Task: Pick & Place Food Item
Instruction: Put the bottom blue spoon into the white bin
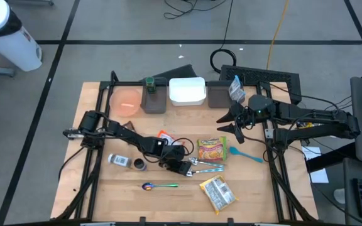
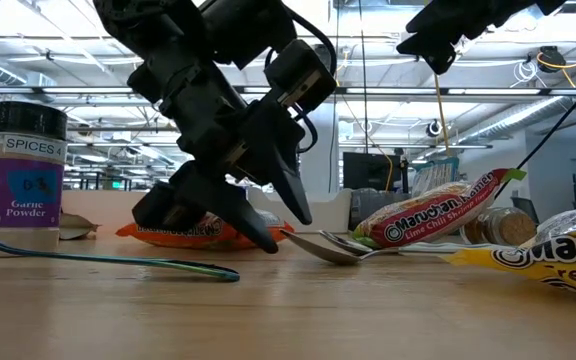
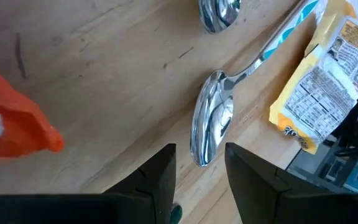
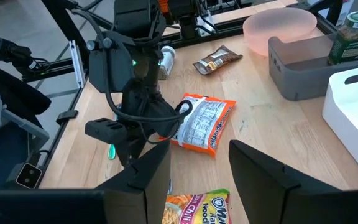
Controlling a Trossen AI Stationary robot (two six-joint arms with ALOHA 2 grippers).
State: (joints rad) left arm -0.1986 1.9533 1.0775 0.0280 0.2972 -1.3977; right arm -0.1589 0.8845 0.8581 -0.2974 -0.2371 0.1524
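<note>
Food packets lie flat on the wooden table: an orange one (image 1: pixel 164 135) (image 4: pixel 201 121), a lime-chili noodle pack (image 1: pixel 211 149) (image 2: pixel 438 215) and a yellow noodle pack (image 1: pixel 217 192) (image 3: pixel 322 81). My left gripper (image 1: pixel 184 166) (image 3: pixel 199 149) (image 2: pixel 286 232) is open, slanting down low over the table. Its fingertips stand on either side of the bowl of a silver spoon (image 3: pixel 207 130) (image 2: pixel 323 248); I see no touch. A second silver spoon (image 3: pixel 219 12) lies just beyond. My right gripper (image 1: pixel 226 123) (image 4: pixel 201 152) (image 2: pixel 423 45) hangs open high above the table's right part, empty.
Along the far edge stand a pink bowl (image 1: pixel 127 100), grey bins (image 1: pixel 154 100), a green-lidded jar (image 1: pixel 148 84) and a white container (image 1: pixel 187 91). A spice jar (image 1: pixel 118 161) (image 2: pixel 28 170), a rainbow spoon (image 1: pixel 159 186) and a teal spoon (image 1: pixel 244 154) lie nearby.
</note>
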